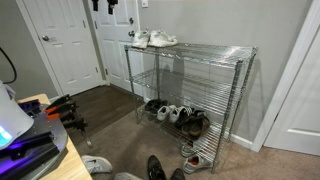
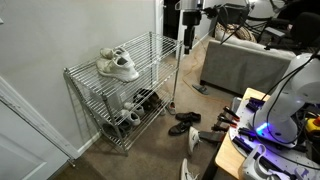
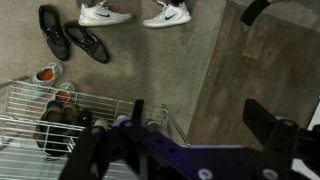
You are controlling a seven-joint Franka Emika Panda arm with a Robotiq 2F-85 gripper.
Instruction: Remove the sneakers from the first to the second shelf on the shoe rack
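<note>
The pair of white low-top sneakers (image 2: 117, 66) sits on the chrome wire shoe rack's (image 1: 217, 110) topmost grid tier (image 2: 146, 60). The end effector (image 2: 188, 40) hangs released, well apart. Best to pinch one shoe's collar from above, then feed it sideways onto the second wire shelf (image 1: 200, 82).

You have a white panelled door (image 1: 65, 45) at the upper left in an exterior view, and a grey couch (image 2: 240, 65) at the upper right in an exterior view. In the wrist view a pair of black shoes (image 3: 88, 43) lies upper left on the carpet (image 3: 150, 75) — white trainers with dark logos (image 3: 103, 14) sit beside them, along the top edge.
</note>
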